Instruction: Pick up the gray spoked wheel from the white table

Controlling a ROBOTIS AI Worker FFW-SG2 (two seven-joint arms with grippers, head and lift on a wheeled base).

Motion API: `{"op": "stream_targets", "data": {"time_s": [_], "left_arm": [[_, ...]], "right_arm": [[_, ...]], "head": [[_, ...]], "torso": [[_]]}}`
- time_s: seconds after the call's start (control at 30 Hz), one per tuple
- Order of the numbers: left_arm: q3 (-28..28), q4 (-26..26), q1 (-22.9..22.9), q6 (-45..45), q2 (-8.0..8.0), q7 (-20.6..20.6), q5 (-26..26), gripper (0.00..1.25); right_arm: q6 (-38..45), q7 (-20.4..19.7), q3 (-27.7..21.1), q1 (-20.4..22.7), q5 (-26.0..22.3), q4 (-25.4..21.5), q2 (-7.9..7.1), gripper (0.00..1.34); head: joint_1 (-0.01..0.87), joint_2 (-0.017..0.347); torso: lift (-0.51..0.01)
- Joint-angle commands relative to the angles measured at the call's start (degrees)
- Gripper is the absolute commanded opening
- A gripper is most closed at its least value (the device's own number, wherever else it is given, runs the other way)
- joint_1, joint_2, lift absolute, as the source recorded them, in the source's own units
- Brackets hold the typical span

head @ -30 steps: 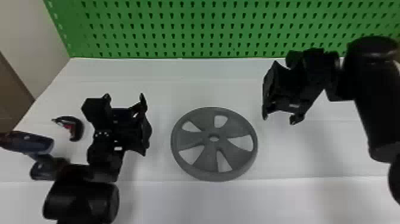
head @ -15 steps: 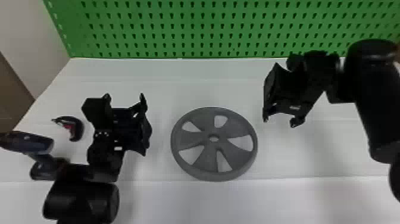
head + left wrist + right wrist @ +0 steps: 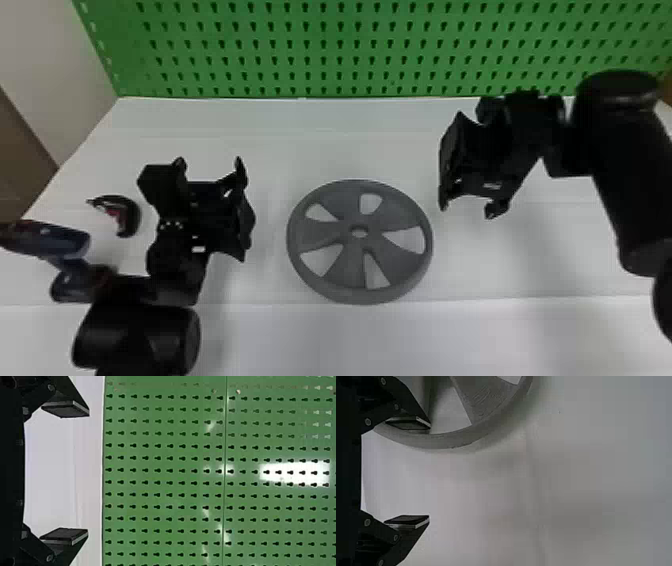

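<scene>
My R gripper (image 3: 429, 472), black w/ two flat fingers, has shifted slightly twd the table's near side since the earlier frame. Fingers apart, nil held. The gray spoked wheel (image 3: 345, 237) lies flat on the smooth white table (image 3: 300, 140), left of it. Est. handling: rigid, lightish plastic, poss. slippery; clamp rim, one finger thru spoke gap. Black two-fingered L gripper (image 3: 87, 473): parked left of wheel, spread, empty.

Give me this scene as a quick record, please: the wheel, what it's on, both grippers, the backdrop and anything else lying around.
Wheel: gray, spoked, lying flat, ungripped
Surface: white table
Left gripper: open, empty, left of wheel
Right gripper: open, empty, right of wheel
Backdrop: green pegboard
Far left: dark blue tool
</scene>
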Motion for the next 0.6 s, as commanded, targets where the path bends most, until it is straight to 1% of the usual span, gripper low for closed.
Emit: {"op": "stream_targets", "data": {"time_s": [0.0,0.1,0.27,0.57], "left_arm": [[-0.1,0.0,0.0,0.0,0.00,0.0,0.0,1.04],[-0.1,0.0,-0.1,0.0,0.00,0.0,0.0,1.04],[-0.1,0.0,-0.1,0.0,0.00,0.0,0.0,1.04],[-0.1,0.0,-0.2,0.0,0.00,0.0,0.0,1.04]], "right_arm": [[0.1,0.0,2.4,0.1,-1.9,0.0,0.18,0.91],[0.1,-0.1,3.2,-0.1,-2.3,0.0,0.71,0.91],[0.1,-0.1,6.0,-0.1,-5.6,-0.2,0.71,0.91],[0.1,-0.1,11.6,-0.5,-9.8,-0.5,1.06,0.91]], "head": [[0.770,0.044],[0.770,0.044],[0.770,0.044],[0.770,0.044]], "torso": [[-0.098],[-0.098],[-0.098],[-0.098]]}}
